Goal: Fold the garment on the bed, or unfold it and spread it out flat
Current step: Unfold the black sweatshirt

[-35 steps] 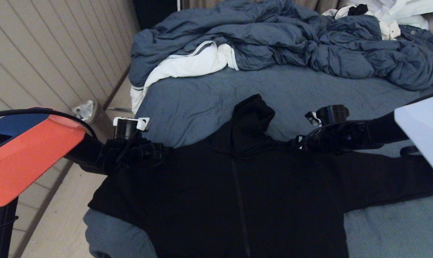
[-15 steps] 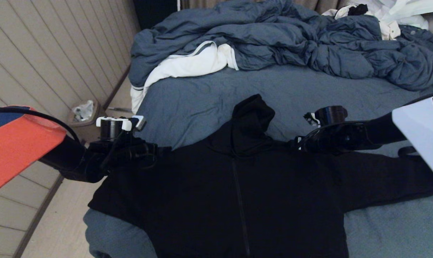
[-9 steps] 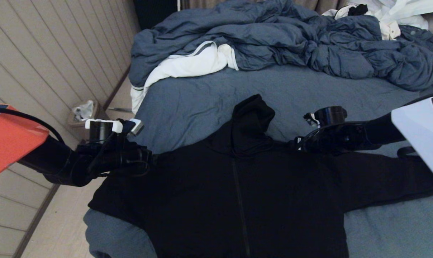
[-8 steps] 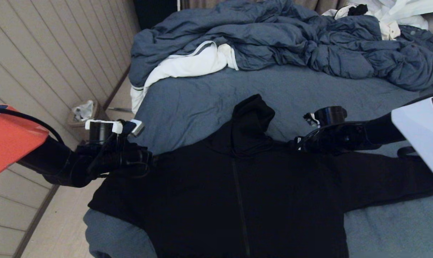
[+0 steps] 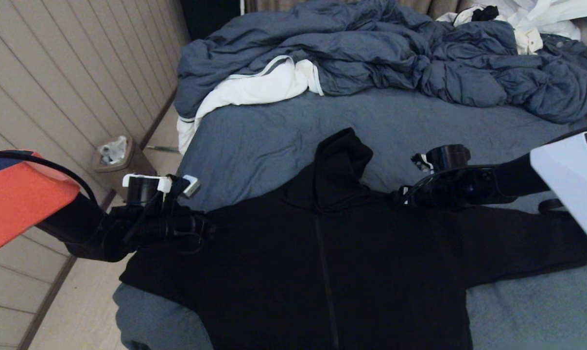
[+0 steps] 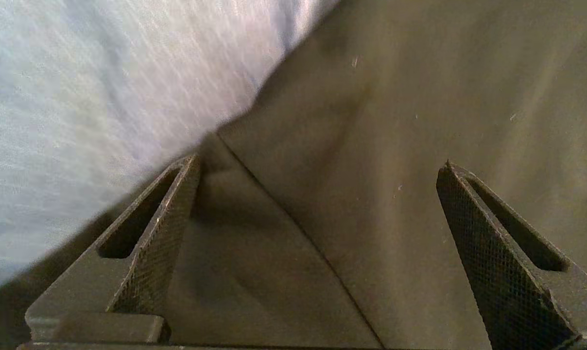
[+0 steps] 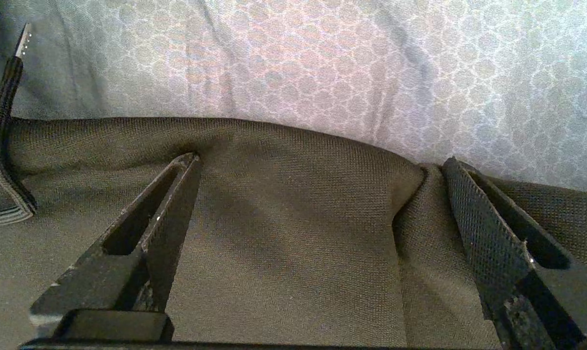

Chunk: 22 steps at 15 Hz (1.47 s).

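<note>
Since the hoodie (image 5: 332, 272) lies spread face up on the near part of the bed (image 5: 274, 136), zipper toward the robot and sleeves out to both sides, the head view suggests soft, limp cloth that will sag and drag if lifted by one corner. The left gripper (image 5: 203, 228) sits at one shoulder, the right gripper (image 5: 401, 197) at the other. In the left wrist view its fingers (image 6: 172, 214) stand wide apart over a seam, holding nothing. In the right wrist view the fingers (image 7: 473, 209) are spread wide, straddling the shoulder's folded edge; that thicker edge looks the best hold.
</note>
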Motion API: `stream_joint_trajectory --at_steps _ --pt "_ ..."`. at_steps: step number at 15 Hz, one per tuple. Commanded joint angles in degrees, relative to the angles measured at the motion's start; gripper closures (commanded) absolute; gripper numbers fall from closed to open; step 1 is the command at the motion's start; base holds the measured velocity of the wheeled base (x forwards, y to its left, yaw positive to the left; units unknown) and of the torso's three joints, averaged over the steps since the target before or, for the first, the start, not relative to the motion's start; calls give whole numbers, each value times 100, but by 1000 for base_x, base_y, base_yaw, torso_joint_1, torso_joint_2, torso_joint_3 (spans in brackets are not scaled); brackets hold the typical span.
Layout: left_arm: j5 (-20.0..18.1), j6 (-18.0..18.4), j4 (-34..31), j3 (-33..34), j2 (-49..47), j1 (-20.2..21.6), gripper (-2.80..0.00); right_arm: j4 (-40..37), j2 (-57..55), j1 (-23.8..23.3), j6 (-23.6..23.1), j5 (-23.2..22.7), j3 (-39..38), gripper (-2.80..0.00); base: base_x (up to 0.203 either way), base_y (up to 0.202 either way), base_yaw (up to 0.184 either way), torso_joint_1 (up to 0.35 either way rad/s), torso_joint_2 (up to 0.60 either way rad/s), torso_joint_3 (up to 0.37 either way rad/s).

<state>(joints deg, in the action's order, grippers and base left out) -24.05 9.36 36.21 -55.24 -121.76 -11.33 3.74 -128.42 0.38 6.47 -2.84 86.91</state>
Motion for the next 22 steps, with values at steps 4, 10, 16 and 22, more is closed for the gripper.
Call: stream_joint_trajectory --at_steps 4,10,16,22 --pt "-21 4 35 -104 -267 2 -280 4 -8 6 3 -6 2 -280 0 0 0 0 0 0" --pt "9 21 44 -200 -408 89 -280 4 -17 15 3 -6 2 -280 0 0 0 0 0 0" --pt "40 48 52 -251 -524 34 0 4 -17 15 10 -6 2 -280 0 0 0 0 0 0" --pt "23 -13 61 -303 -436 34 0 4 -8 24 3 -6 -7 -280 0 0 0 0 0 0"
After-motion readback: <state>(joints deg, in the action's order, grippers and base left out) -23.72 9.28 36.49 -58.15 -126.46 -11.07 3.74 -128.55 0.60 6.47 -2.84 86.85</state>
